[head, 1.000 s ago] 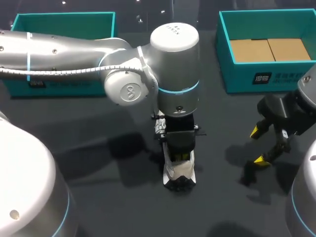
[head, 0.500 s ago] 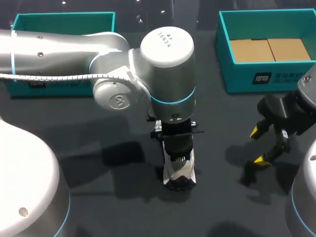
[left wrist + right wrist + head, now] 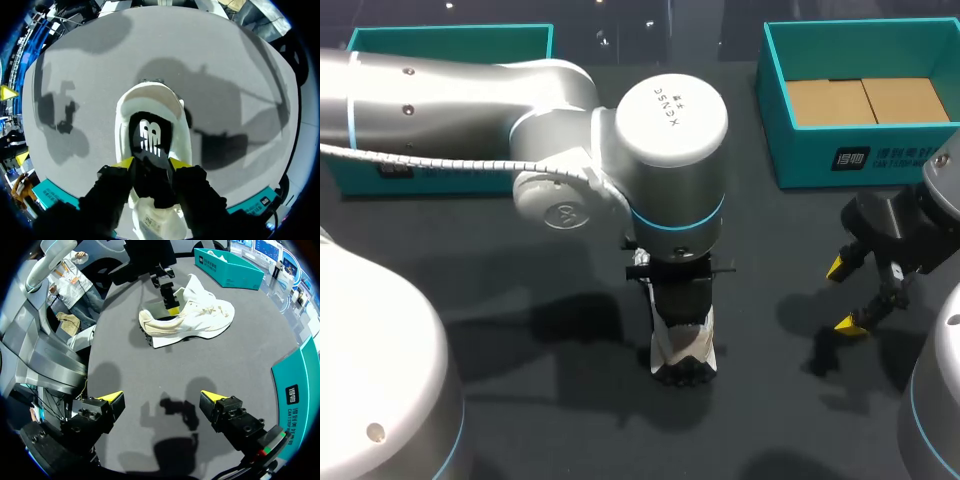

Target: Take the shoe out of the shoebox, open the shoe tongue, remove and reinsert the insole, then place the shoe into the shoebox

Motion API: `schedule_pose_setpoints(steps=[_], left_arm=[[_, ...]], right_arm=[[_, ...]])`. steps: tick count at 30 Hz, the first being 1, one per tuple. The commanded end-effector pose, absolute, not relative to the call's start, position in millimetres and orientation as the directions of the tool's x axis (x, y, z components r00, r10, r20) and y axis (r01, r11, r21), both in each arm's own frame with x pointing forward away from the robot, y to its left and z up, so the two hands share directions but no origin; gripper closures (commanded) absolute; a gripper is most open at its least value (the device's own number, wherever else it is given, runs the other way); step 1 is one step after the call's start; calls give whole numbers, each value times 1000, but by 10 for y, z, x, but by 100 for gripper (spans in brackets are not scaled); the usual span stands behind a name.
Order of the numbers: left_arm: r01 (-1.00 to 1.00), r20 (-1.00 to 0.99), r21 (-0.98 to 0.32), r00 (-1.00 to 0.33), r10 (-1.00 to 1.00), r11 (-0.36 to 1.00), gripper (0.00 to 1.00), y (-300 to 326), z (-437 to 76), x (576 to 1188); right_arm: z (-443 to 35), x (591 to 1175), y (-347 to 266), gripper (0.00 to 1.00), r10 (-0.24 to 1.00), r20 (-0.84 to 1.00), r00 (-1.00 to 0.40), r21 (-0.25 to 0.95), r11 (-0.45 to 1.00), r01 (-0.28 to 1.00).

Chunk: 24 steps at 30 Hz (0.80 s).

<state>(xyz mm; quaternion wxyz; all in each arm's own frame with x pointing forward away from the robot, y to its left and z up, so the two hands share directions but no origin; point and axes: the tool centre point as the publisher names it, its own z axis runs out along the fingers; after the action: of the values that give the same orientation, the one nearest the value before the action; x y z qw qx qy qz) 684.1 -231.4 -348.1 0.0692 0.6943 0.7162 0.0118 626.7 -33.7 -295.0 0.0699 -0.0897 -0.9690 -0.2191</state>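
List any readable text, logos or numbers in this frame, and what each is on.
Tilted lettering on the left arm's cap: not legible.
White label on the shoebox: 得物, "CAN'T STOP".
White label on the left teal box: too small.
White logo on the insole: no words.
Print on the tongue label: blurred.

The cream shoe (image 3: 682, 350) stands upright on the bench (image 3: 570, 430), its black insole (image 3: 150, 137) with a white logo clamped in the left gripper (image 3: 151, 162). The open teal shoebox (image 3: 860, 160) sits well apart.
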Motion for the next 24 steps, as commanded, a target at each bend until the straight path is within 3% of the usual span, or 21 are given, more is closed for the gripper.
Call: schedule_pose_setpoints(steps=[1,24], left_arm=[[993,-68,115,-26,997,34,57,-2372,-3497,6865],[992,-60,104,-69,996,75,50,-2350,-3507,7051]], right_arm=[[-2955,6252,-332,0,145,172,-974,410,889,205],[-2955,6252,-332,0,145,172,-974,410,889,205]])
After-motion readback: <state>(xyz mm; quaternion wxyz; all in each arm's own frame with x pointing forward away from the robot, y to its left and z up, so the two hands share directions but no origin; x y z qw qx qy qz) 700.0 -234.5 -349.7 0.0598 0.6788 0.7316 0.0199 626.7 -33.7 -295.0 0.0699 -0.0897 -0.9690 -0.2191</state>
